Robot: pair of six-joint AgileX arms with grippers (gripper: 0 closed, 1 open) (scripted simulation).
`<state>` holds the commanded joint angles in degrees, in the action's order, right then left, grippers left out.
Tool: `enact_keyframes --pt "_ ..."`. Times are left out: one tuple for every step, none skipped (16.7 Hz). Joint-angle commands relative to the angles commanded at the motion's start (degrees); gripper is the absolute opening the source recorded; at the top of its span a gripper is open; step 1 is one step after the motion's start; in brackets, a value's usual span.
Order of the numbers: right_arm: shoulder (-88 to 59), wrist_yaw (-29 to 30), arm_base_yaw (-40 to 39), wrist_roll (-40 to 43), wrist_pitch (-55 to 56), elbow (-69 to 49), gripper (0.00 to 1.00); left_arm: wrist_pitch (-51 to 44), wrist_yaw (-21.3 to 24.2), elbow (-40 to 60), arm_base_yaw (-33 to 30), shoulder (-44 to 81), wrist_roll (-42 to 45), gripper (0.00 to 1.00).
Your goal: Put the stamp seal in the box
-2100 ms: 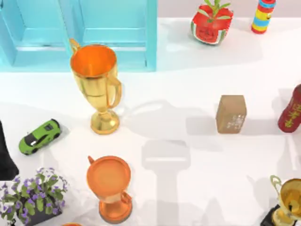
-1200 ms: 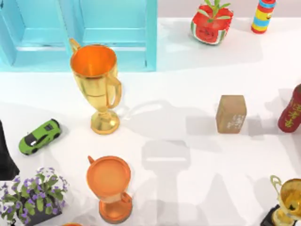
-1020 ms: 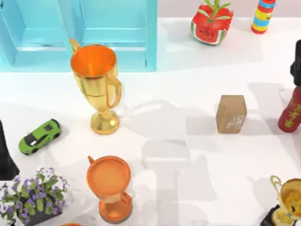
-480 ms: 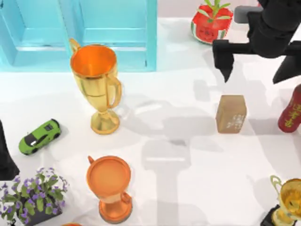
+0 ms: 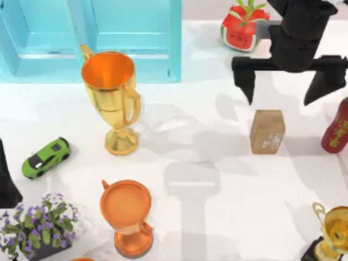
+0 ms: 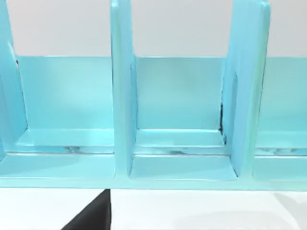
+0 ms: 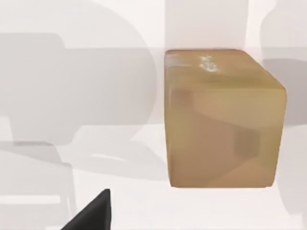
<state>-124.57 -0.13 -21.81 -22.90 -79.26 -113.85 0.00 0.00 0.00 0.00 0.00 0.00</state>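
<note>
Right gripper (image 5: pixel 283 89) arrived, spread above stamp seal (image 5: pixel 267 131).

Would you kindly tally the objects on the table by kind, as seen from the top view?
Trophies: 3
Plants: 2
Toy car: 1
Stamp seal: 1
Red cylinder: 1
Striped bottle: 1
Blue box: 1
Total: 10

Gold trophy (image 5: pixel 111 98), orange trophy (image 5: pixel 126 217), green toy car (image 5: pixel 45 157), purple flower pot (image 5: pixel 37 227), watermelon planter (image 5: pixel 243 27) and red cylinder (image 5: pixel 337 128) on white worktop (image 5: pixel 206 217).
</note>
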Motion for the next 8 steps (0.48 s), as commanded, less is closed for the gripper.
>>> enact_keyframes --pt "0.1 0.0 0.3 0.1 0.1 0.2 1.00 0.0 0.0 0.0 0.0 0.0 0.0 1.00" --pt "0.1 0.0 0.3 0.1 0.3 0.3 1.00 0.0 0.0 0.0 0.0 0.0 0.0 1.00" --pt "0.0 0.0 0.2 0.1 1.1 1.1 1.00 0.0 0.0 0.0 0.0 0.0 0.0 1.00" --pt "-0.2 0.0 0.2 0.2 2.4 2.4 1.00 0.0 0.0 0.0 0.0 0.0 0.0 1.00" --pt "-0.5 0.0 0.1 0.1 4.3 4.1 1.00 0.0 0.0 0.0 0.0 0.0 0.0 1.00" --pt "-0.9 0.0 0.0 0.0 6.8 6.0 1.00 0.0 0.0 0.0 0.0 0.0 0.0 1.00" --pt "-1.3 0.0 -0.2 -0.2 9.6 8.2 1.00 0.0 0.0 0.0 0.0 0.0 0.0 1.00" --pt "-1.8 0.0 -0.4 -0.3 12.7 10.4 1.00 0.0 0.0 0.0 0.0 0.0 0.0 1.00"
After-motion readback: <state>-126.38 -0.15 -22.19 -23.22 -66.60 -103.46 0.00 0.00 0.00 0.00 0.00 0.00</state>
